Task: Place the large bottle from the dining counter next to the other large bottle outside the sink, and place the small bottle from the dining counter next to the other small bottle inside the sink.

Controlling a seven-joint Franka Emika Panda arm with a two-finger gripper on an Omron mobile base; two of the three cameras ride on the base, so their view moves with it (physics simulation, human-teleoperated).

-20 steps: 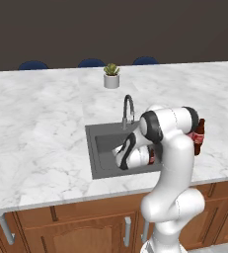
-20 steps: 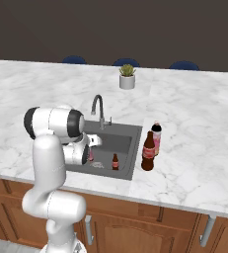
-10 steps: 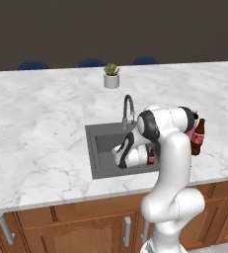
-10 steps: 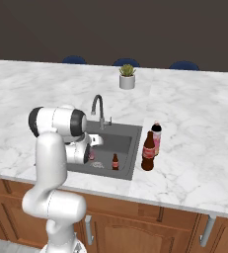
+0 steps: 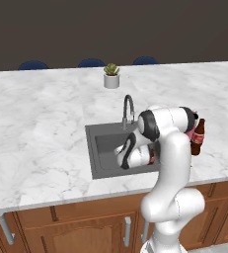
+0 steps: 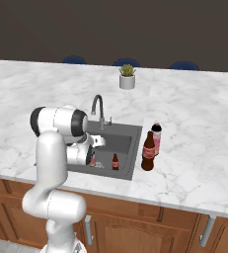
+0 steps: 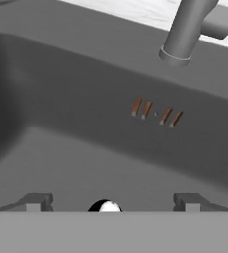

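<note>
My gripper (image 7: 110, 201) is low inside the dark grey sink (image 6: 121, 134), open wide, fingertips (image 7: 34, 201) far apart. The rounded top of the small bottle (image 7: 105, 206) shows between them, touching neither. From the right base view this pale small bottle (image 6: 93, 161) stands on the sink floor by the gripper (image 6: 92, 154), a little left of the other small bottle (image 6: 115, 161). On the marble just right of the sink, the large brown bottle (image 6: 148, 151) stands next to the pink-labelled other large bottle (image 6: 156, 138). The brown bottle (image 5: 198, 138) also shows behind my arm.
The curved chrome tap (image 6: 98, 106) rises at the sink's back edge, and its base (image 7: 184, 29) stands above the overflow slots (image 7: 155, 112). A potted plant (image 6: 127, 77) sits farther back on the dining counter (image 6: 199, 113). Blue stools (image 6: 126, 62) line the far side.
The gripper is open and close to the small bottle, which still stands free on the sink floor. The arm has barely moved.
</note>
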